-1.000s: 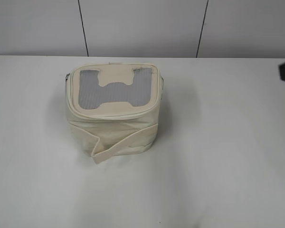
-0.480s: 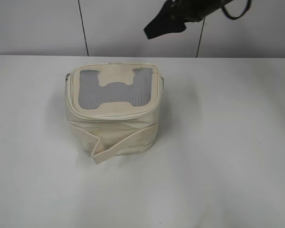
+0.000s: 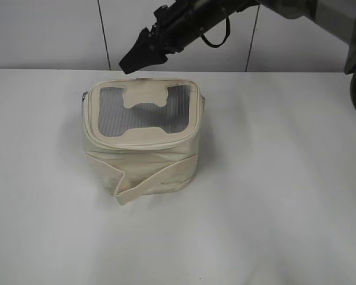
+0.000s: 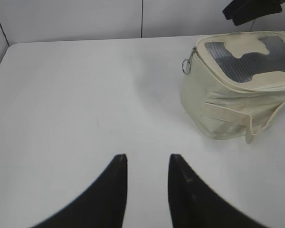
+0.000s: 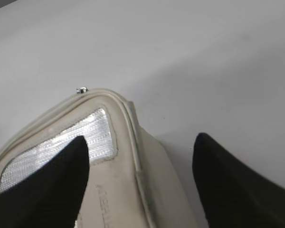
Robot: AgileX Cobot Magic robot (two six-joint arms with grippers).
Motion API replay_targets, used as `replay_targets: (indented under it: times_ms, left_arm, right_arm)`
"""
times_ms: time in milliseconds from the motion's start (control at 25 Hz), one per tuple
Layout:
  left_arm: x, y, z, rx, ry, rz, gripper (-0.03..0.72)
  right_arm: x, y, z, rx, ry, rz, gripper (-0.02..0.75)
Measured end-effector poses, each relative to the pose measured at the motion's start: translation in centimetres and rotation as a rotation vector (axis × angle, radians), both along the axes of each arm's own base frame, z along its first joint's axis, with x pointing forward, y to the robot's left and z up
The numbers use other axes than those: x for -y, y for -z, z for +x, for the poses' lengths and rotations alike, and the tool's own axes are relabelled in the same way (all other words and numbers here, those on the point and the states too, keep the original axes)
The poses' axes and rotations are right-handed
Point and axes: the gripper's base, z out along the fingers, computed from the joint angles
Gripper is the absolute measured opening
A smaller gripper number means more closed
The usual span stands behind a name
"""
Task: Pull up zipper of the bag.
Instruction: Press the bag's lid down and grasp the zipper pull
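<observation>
Two grippers in play, one bag (image 3: 141,139). Bag sits upright on the white worktop (image 3: 273,178), mesh panel facing up, wide strap hanging across its front face.

Change over the last second: the right arm was barely at the frame edge, then came in high behind the bag, and now the right gripper (image 3: 130,59) hangs just above the bag's rear rim, toward its left rear corner. In the right wrist view its jaws are spread wide, one finger over the mesh panel, the other out past the bag's edge, holding nothing. The bag itself has not shifted.

Zipper (image 3: 139,140) runs round the bag's top rim. One ring pull (image 4: 185,66) hangs at the bag's left-hand corner, clear in the left wrist view; a small metal glint (image 5: 80,89) at the far corner in the right wrist view is probably a pull too, too small to be sure.

Left gripper (image 4: 145,164) is well apart from the bag, jaws parted, empty, high over bare worktop.

Judgement: approach phase only; no contact with the zipper yet. Right arm appears to be lining up on the rim. Zipping not yet begun.
</observation>
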Motion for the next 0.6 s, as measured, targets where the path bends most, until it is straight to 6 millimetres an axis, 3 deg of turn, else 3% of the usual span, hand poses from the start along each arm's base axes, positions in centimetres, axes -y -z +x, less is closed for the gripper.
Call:
replay_targets:
  times_ms: [320,440,520,600]
  left_arm:
    - [0.0,-0.1,0.3,-0.011,-0.001,0.003,0.239]
    - [0.3,-1.0,1.8,-0.036,0.005,-0.01,0.239]
    - [0.9,-1.8,3.8,-0.063,0.023,-0.046,0.239]
    - [1.7,-2.6,6.3,-0.069,0.055,-0.086,0.239]
  right_arm:
    - [-1.1,2.3,-0.2,-0.054,-0.01,-0.015,0.438]
    - [-1.0,2.6,-0.1,-0.054,-0.007,-0.027,0.29]
    - [-1.0,2.6,-0.1,-0.058,-0.009,-0.029,0.132]
    - [-1.0,2.6,-0.3,-0.066,-0.017,-0.032,0.043]
